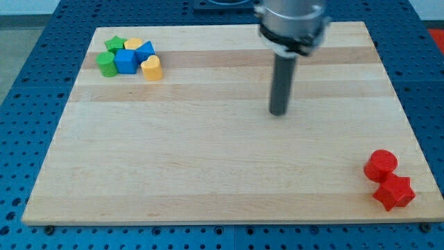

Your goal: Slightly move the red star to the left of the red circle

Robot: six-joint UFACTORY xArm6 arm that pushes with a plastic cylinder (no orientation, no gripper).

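Only one camera view here, so here goes. My tip point(278, 112) is sitting on the wooden board point(208, 173), a bit toward the view's top and right of the middle, touching no block at all. It's just a plain rod, so there's nothing on it to be apart or together, and it isn't clamped on anything.

The red star point(394, 192) is well away from my tip, down toward the view's bottom and off to the view's right, close to the board's bottom right corner. The red circle point(381, 164) is right there too, touching the star or very nearly, on its upper-left side, so a little nearer my tip than the star is.

Far off to the view's left of my tip and slightly higher up is a tight cluster: a green star point(114, 45), a green block point(107, 64), a blue block point(126, 60), another blue block point(144, 51), a yellow heart point(152, 69) and another yellow block point(134, 44) tucked behind, shape hard to tell.
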